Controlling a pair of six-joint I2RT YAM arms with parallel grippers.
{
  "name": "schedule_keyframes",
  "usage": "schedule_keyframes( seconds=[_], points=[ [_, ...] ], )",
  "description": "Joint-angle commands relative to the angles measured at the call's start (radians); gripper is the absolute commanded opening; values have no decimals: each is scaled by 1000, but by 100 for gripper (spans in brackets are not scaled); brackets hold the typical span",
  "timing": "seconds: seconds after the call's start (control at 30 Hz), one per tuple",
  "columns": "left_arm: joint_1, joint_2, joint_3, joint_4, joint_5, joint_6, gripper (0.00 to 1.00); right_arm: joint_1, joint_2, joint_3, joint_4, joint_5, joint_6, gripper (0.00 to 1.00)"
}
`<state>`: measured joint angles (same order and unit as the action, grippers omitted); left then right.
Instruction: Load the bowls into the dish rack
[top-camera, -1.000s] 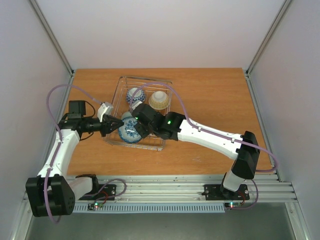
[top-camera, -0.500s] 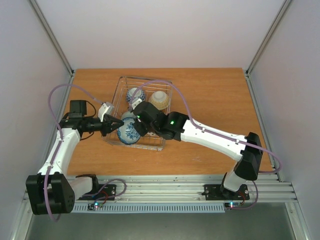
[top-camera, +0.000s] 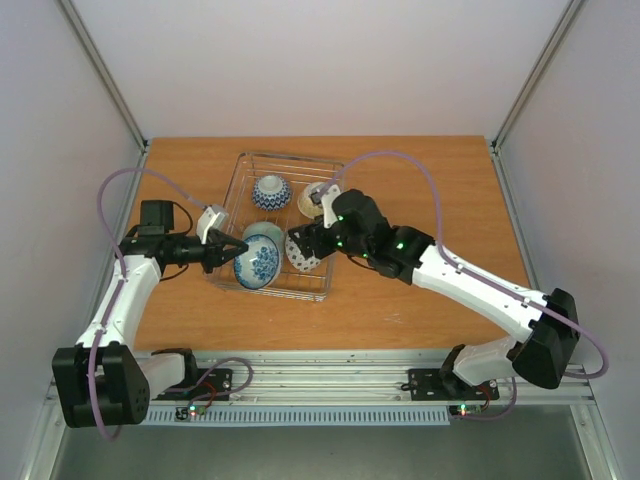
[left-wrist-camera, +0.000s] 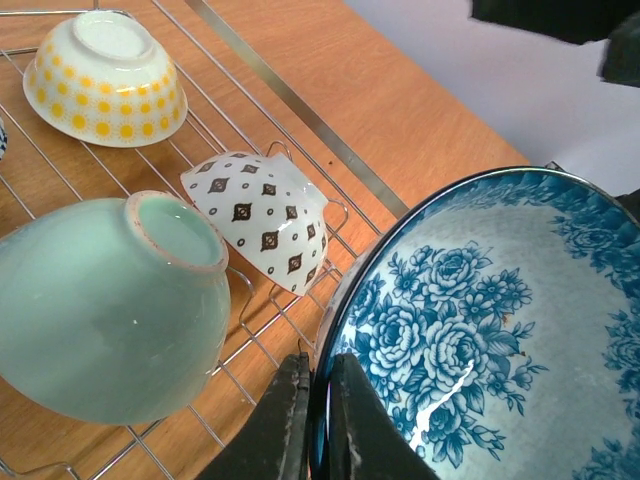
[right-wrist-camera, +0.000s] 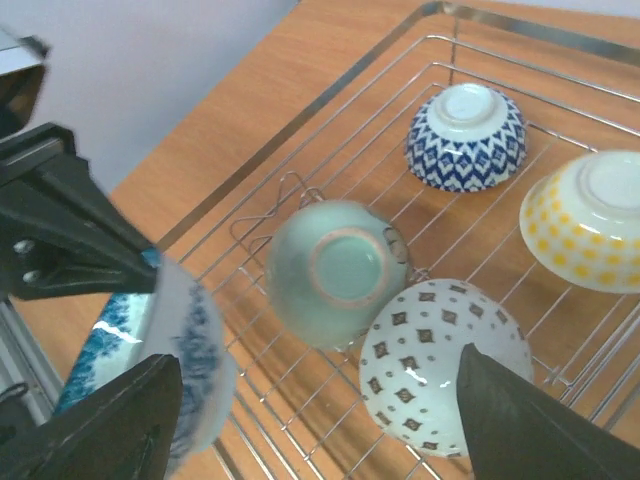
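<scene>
The dish rack (top-camera: 290, 157) holds a blue-and-white patterned bowl (top-camera: 271, 190), a cream-yellow bowl (top-camera: 316, 201), a mint green bowl (top-camera: 264, 233) and a white dark-speckled bowl (top-camera: 301, 252), all upside down or tilted. My left gripper (top-camera: 234, 248) is shut on the rim of a blue floral bowl (left-wrist-camera: 480, 330), held on edge over the rack's near left corner. My right gripper (right-wrist-camera: 320, 420) stands open just above the speckled bowl (right-wrist-camera: 440, 360), touching nothing. In the left wrist view the mint bowl (left-wrist-camera: 100, 300) and the speckled bowl (left-wrist-camera: 265, 215) lean together beside the left gripper (left-wrist-camera: 320, 420).
The rack's wire rim (right-wrist-camera: 330, 95) runs along the left, with prongs (right-wrist-camera: 270, 210) beside the mint bowl (right-wrist-camera: 335, 270). Bare wooden table (top-camera: 430, 190) lies right of the rack. The left gripper's black body (right-wrist-camera: 60, 240) is close to my right fingers.
My right gripper has opened, left the speckled bowl lying in the rack and drawn back to the right. The left gripper still pinches the floral bowl, which has barely moved.
</scene>
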<state>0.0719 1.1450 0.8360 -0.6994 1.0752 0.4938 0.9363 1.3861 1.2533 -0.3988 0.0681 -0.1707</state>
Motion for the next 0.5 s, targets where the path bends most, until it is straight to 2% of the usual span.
schedule_keyframes(
  seconds=[0.0,0.17,0.3,0.47],
  points=[
    [3,-21,37,17,73,-12,0,-77,-33,-106,192,-332,199,81],
    [3,-22,37,8,73,2,0,-92,-11,-222,406,-532,360,98],
    [3,-25,36,6,71,6,0,-103,-2,-322,636,-654,516,99],
    [3,-24,35,3,81,10,1,-103,-3,-377,741,-682,590,99]
  ],
)
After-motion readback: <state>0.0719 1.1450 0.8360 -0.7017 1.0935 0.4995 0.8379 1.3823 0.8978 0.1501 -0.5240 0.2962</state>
